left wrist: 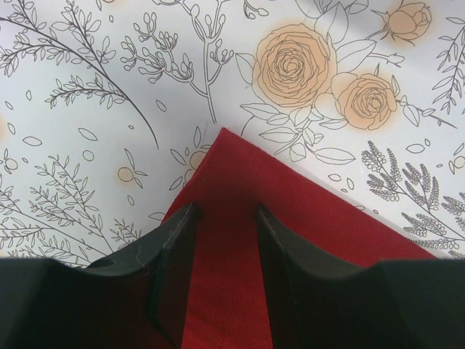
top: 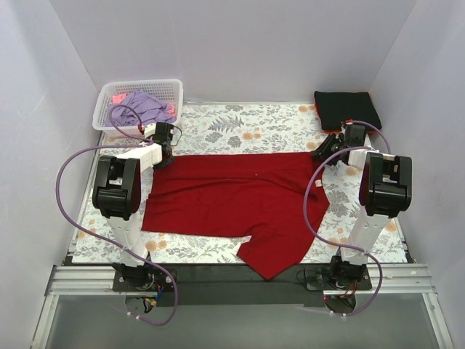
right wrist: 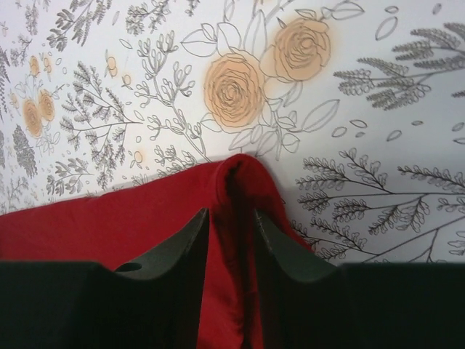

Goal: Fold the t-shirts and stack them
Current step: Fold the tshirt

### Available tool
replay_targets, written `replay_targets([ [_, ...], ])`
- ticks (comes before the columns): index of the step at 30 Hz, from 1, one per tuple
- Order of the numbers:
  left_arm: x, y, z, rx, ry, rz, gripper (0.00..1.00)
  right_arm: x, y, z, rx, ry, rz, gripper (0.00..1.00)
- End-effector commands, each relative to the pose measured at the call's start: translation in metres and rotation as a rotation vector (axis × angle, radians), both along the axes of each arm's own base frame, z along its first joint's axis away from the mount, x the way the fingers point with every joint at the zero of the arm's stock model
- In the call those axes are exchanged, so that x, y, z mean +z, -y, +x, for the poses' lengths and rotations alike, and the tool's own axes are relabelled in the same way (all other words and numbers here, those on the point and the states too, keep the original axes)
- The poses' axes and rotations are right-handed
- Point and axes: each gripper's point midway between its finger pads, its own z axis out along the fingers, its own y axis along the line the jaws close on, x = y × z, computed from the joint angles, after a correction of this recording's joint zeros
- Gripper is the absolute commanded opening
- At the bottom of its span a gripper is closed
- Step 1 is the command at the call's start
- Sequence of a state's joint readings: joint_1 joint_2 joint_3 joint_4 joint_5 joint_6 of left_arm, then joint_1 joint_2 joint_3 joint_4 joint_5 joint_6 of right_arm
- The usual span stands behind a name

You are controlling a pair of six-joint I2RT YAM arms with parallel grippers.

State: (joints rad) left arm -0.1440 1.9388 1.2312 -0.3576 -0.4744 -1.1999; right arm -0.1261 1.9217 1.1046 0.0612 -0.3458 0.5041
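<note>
The red t-shirt (top: 232,196) lies spread across the middle of the table (top: 218,275), on a flowered cloth (top: 240,123). It forms a broad band from left to right. One pointed flap runs toward the near edge and reaches the dark strip there. A tiny white mark (top: 256,174) shows near its far edge.

The left tool (top: 164,156) stands over the shirt's far left corner. In the left wrist view the left tool (left wrist: 226,211) has its fingers (left wrist: 171,247) partly apart. The red t-shirt (left wrist: 240,182) runs between them and its corner lies flat on the flowered cloth (left wrist: 109,109) just beyond. I cannot tell whether the fabric is pinched.

The right tool (top: 321,153) is at the far right corner. In the right wrist view the right tool (right wrist: 232,214) has its fingers (right wrist: 280,251) close together on a raised ridge of the red t-shirt (right wrist: 109,218). The ridge bunches up between them and curls over at the edge, against the flowered cloth (right wrist: 363,145).

Well apart, at the far right corner of the table, a folded black t-shirt (top: 347,109) lies with an orange-red edge showing beneath it. At the far left corner a white basket (top: 142,83) holds a crumpled lavender t-shirt (top: 142,109) with a bit of pink fabric (top: 136,97) beside it.
</note>
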Motion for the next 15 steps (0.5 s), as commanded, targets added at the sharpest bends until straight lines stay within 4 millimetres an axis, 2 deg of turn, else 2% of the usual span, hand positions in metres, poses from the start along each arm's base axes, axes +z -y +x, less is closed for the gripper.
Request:
replay_targets([
  [1,0.000,-0.010,-0.002,0.012,-0.019,0.035,0.36,0.016,-0.005,0.019,0.047,0.063,-0.039,0.36],
  [5,-0.002,-0.011,-0.003,0.009,-0.029,0.045,0.36,0.012,-0.009,0.025,0.053,0.057,-0.022,0.36],
  [10,-0.008,-0.013,-0.005,0.018,-0.048,0.045,0.34,0.005,-0.002,0.019,0.016,0.035,-0.044,0.06],
  [15,-0.013,-0.019,-0.008,0.037,-0.071,0.039,0.33,0.015,0.026,0.007,-0.053,0.048,-0.062,0.02],
])
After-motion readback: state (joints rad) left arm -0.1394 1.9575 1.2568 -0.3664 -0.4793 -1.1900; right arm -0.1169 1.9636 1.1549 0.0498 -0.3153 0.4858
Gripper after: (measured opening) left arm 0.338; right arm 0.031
